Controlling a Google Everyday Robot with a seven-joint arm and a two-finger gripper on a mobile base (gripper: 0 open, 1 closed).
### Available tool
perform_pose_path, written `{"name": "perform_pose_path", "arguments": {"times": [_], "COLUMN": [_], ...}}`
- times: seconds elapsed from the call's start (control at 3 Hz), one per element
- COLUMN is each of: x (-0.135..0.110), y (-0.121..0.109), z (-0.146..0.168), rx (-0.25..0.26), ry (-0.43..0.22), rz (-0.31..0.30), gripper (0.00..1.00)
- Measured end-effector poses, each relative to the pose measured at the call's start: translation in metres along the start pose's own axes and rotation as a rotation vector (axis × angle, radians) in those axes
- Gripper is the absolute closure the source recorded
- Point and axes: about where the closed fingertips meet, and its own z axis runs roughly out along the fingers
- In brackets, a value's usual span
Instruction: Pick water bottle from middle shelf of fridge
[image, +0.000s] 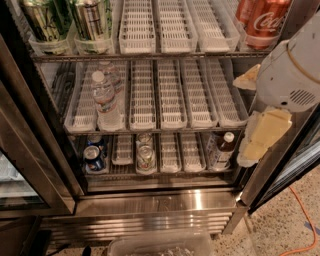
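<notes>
Three shelves are held in the fridge (160, 202). The middle shelf (200, 95) is lined with slotted trays. The gripper (257, 142) is held by its right edge, open and empty. The water bottle (107, 100) is stood upright near the left edge.

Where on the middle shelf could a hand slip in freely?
The four lane trays right of the water bottle lie bare, and the one left of it. Cans crowd the upper left. The tool hangs at the fridge's right side.
</notes>
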Motion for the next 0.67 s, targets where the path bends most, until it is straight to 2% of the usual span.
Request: {"name": "perform_pose_path", "arguments": {"times": [0.67], "x": [-0.064], "y": [0.02], "z": [0.058], "rx": [-0.013], "ry": [-0.204], "rz": [-0.068], "gripper": [0.0]}}
